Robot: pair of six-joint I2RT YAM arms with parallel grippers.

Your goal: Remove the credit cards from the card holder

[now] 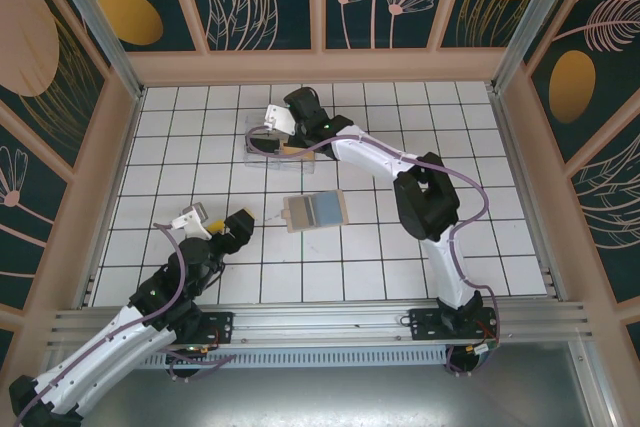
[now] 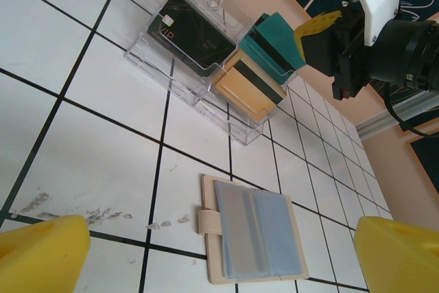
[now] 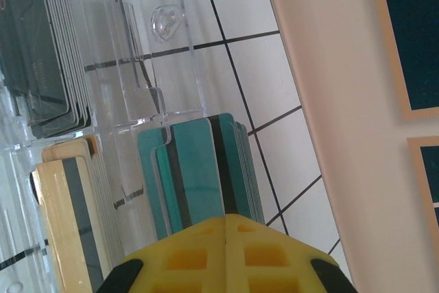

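Note:
The card holder (image 1: 314,212) lies open and flat mid-table, tan rim around grey-blue pockets (image 2: 254,238); no card shows in the pockets. My left gripper (image 1: 215,223) hovers open near it, its yellow fingertips (image 2: 41,255) spread wide. Further back, the credit cards stand sorted in a clear tray (image 2: 147,53): black (image 2: 192,36), tan-gold (image 2: 250,87) and teal (image 2: 271,46). My right gripper (image 3: 226,219) is over the teal compartment, shut and empty.
The tray (image 1: 262,147) sits close to the back wall, and the tan wall (image 3: 329,101) is just beside my right gripper. White tiles stretch between the tray and the holder. The right arm (image 1: 420,197) arches over the table's right half.

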